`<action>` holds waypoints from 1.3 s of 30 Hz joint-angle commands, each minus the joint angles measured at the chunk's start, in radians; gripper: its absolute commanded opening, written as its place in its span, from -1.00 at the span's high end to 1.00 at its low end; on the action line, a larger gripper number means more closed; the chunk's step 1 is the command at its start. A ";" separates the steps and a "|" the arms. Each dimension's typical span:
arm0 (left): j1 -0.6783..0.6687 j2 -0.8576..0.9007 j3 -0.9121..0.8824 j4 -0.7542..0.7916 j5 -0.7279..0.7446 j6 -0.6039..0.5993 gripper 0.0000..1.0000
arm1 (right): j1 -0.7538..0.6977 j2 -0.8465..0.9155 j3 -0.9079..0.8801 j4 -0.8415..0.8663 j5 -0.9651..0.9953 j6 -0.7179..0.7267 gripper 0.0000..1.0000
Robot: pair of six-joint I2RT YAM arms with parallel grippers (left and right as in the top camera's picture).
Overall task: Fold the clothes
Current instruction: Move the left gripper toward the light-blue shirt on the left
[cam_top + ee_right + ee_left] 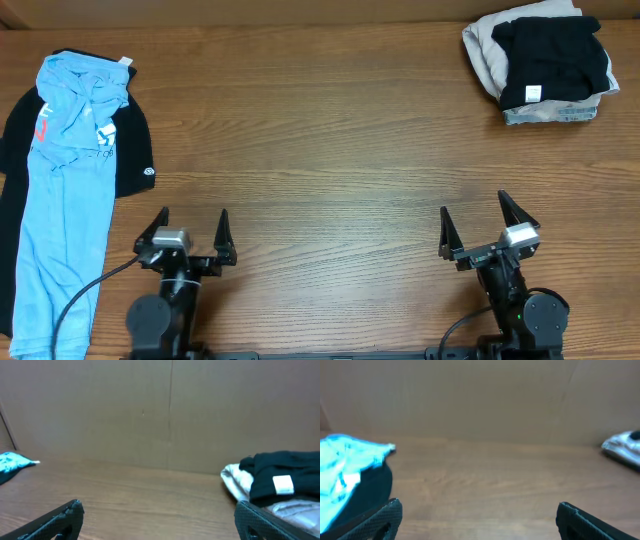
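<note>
at the left edge of the table (320, 130), i see the light blue t-shirt (60, 190) lying unfolded and rumpled in a long strip, its upper part draped over a black garment (132, 130), its white neck tag (125, 63) at the far end. near my side, the left gripper (193, 213) and the right gripper (472, 203) both sit with fingers spread wide, holding nothing and well apart from the shirt. a stack of folded clothes (545, 65), black on top of beige, rests at the far right corner.
</note>
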 commanded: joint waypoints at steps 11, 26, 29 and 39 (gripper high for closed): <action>0.005 0.534 0.865 -0.546 -0.024 -0.005 -1.00 | 0.003 0.386 0.718 -0.373 -0.066 0.006 -1.00; 0.050 1.262 1.553 -0.934 -0.174 0.283 -1.00 | 0.003 1.145 1.184 -0.705 -0.418 0.007 -1.00; 0.134 1.352 1.557 -0.887 -0.163 0.283 -1.00 | 0.003 1.240 1.184 -0.710 -0.480 0.007 -1.00; 0.530 1.691 1.557 -0.639 0.098 0.343 -0.93 | 0.003 1.446 1.184 -0.737 -0.492 0.007 -0.98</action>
